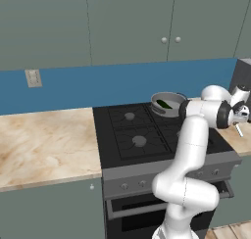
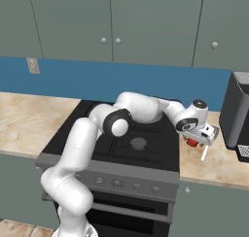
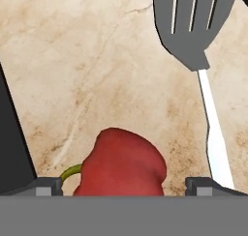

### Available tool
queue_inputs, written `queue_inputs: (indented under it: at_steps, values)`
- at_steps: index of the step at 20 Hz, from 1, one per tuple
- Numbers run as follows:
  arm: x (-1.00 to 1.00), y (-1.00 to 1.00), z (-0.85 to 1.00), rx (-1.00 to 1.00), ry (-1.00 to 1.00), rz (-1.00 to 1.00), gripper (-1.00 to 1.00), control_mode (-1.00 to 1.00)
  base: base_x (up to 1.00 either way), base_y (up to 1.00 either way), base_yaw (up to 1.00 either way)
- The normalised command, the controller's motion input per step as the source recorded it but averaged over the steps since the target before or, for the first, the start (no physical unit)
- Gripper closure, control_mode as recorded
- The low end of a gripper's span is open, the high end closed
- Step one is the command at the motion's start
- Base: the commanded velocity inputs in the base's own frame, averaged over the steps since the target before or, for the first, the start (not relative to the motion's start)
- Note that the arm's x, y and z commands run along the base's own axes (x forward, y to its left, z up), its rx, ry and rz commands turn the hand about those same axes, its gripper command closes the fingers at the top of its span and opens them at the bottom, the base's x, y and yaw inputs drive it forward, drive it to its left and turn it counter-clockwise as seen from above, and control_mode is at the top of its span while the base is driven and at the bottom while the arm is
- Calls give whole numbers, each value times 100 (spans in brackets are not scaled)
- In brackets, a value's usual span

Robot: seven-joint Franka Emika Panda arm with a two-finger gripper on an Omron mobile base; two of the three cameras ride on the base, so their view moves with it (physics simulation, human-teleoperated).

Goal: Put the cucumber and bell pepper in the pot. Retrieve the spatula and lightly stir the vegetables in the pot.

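status: the cucumber lies inside the pot, which stands on the rear right burner of the stove. the first placement therefore reads as complete.

the bell pepper is not yet in the pot. it rests on the marbled counter to the right of the stove, just in front of a dark appliance that stands on the same counter. in the right base view the pepper appears as a small red shape directly under the hand.

the gripper is positioned over the pepper with its jaws fully apart, one fingertip on each side of the fruit. in the hand view the pepper sits between the two tips at the bottom edge, its green stem pointing toward one tip. no contact between the fingers and the pepper can be confirmed; nothing is held.

the spatula lies flat on the counter just beside the pepper, slotted dark head away from the hand, pale handle running back alongside the pepper. it is untouched.

remaining steps, as judged from this state:
1. close on the pepper, lift it and release it into the pot.
2. return to the counter and pick up the spatula by its handle.
3. stir the two vegetables lightly in the pot.

roughly one of the three main stages is finished; the second is at the pre-grasp stage.
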Motion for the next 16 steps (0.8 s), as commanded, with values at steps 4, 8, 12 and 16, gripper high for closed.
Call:
queue_inputs:
  at_steps: [4,8,12,16]
  values:
    - [0,0,-4,2,2,0,-100,-100,0,0,0]
    - [0,0,-5,0,3,0,-100,-100,0,0,0]
    - [0,0,-5,0,3,0,100,-100,0,0,0]
    - [0,0,-2,0,4,0,100,-100,0,0,0]
